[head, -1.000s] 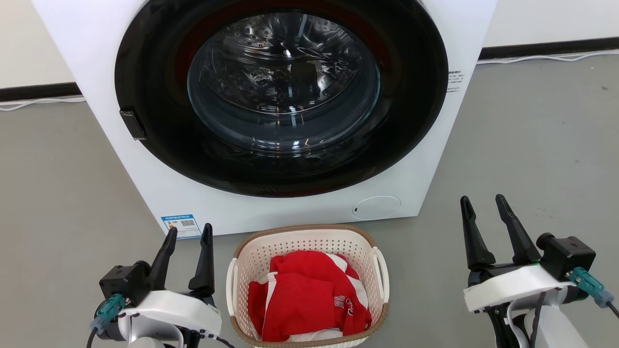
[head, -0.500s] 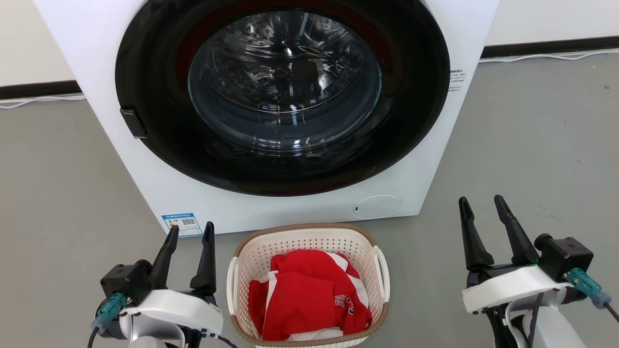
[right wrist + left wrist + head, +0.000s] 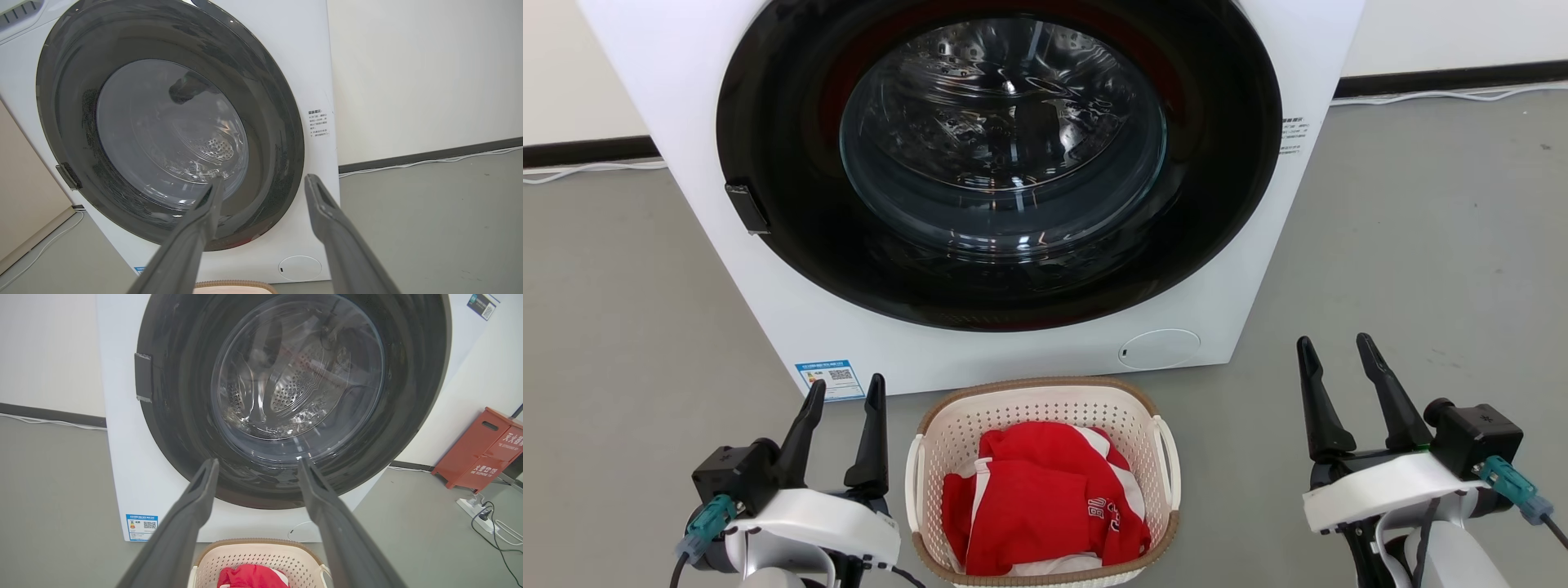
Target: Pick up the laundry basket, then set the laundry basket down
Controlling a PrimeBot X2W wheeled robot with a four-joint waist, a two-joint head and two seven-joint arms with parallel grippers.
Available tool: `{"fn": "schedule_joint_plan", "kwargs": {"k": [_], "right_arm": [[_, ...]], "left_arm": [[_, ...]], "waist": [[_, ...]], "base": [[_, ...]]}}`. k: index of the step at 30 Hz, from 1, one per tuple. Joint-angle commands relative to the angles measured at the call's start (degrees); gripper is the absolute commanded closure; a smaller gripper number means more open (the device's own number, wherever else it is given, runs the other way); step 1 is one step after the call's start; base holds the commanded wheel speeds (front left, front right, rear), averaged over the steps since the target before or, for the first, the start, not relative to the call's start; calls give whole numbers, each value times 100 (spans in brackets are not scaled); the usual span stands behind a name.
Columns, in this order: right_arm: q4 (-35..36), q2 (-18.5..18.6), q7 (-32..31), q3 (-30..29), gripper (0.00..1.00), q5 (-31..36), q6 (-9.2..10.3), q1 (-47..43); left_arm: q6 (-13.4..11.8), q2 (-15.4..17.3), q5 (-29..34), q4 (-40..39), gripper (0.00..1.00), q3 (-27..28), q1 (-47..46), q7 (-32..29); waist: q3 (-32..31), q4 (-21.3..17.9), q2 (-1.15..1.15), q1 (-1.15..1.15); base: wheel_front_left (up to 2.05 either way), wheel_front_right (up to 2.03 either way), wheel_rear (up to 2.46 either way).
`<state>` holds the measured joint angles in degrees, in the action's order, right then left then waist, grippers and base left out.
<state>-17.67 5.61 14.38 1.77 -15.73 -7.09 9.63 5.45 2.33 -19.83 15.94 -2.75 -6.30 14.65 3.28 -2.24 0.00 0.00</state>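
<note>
Laundry basket (image 3: 1029, 408) sits on the floor (image 3: 1421, 245) near the washer (image 3: 768, 310), between the left gripper (image 3: 846, 382) and right gripper (image 3: 1334, 340), both spread and empty. Maybe waiting for pickup, maybe already set down.

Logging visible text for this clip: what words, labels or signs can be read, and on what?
Blue sticker on the white front-loading washing machine: QR code, print too small.
Black print on the machine's right front: blurred.
White marks on the red cloth in the cream perforated laundry basket: folded, unreadable.
Red metal cabinet: white Chinese characters, probably "灭火器"; smaller line beneath unreadable.
</note>
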Motion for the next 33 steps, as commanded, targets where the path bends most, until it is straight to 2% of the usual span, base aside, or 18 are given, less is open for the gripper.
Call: {"fn": "schedule_joint_plan", "kwargs": {"k": [1,3,4,10,14,19,33], "right_arm": [[123,6,62,109,0,5,-40,101],[109,13,62,117,0,-9,-40,104],[-11,0,0,3,100,-3,0,0],[-204,-64,-63,3,100,-177,1,-130],[-178,-71,-131,-27,100,-421,0,-146],[-153,-81,-229,-66,100,-790,-2,-155],[-94,-103,-442,-153,100,-1582,-6,-175]], "left_arm": [[-35,55,-30,-178,0,152,-103,35],[-6,55,-107,-160,0,117,-101,35],[2,1,-111,2,100,-33,0,0],[7,-37,-273,244,100,-7,67,-62],[13,-34,-501,225,100,22,73,-129],[23,-30,-845,204,100,63,71,-225],[44,-20,-1583,158,100,161,64,-441]], "waist": [[0,3,0,0],[2,4,0,0],[1,4,0,0],[-6,8,0,1],[-30,15,0,13],[-32,26,0,1],[-64,49,0,0]], "base": [[0,0,0],[0,0,0],[0,0,0],[0,0,0],[0,0,0],[0,0,0],[0,0,0]]}}
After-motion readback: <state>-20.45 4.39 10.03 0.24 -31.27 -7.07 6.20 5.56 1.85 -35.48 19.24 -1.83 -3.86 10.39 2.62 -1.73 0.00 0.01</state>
